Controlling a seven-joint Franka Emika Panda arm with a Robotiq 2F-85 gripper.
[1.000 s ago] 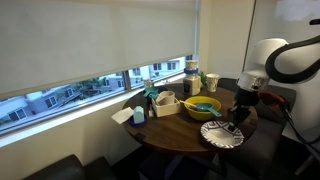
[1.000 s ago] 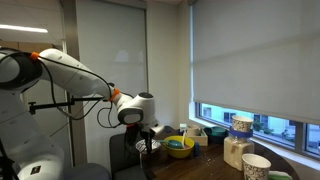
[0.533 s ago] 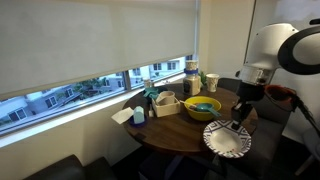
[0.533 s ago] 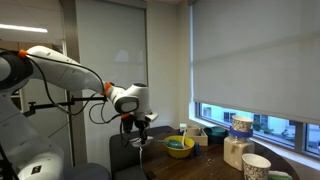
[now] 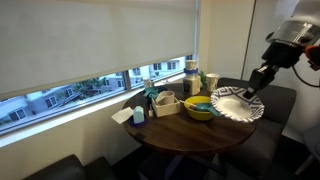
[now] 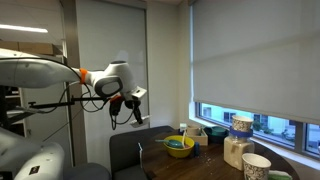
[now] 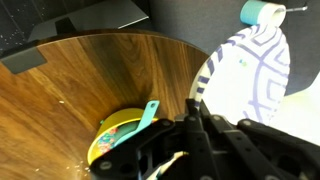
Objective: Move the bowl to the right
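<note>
The bowl (image 5: pixel 236 105) is shallow and white with dark stripes. It hangs tilted in the air above the round wooden table (image 5: pixel 185 135), to the right of the yellow bowl (image 5: pixel 200 108). My gripper (image 5: pixel 254 86) is shut on its rim. In the wrist view the bowl (image 7: pixel 248 72) fills the upper right, and the gripper's fingers (image 7: pixel 193 106) pinch its left edge. In an exterior view the gripper (image 6: pixel 128 101) is raised high, left of the table; the bowl is hard to make out there.
The yellow bowl (image 7: pixel 118 138) holds a teal utensil (image 7: pixel 142 124). A white container (image 5: pixel 165 103), an open pale box (image 5: pixel 126 116) and cups (image 5: pixel 191 74) stand at the table's window side. Patterned cups (image 6: pixel 240 127) stand near the camera. A dark chair (image 6: pixel 135 155) is beside the table.
The gripper has lifted the bowl from the table's front edge and carried it up and away, to the right in one exterior view and to the left in the other.
</note>
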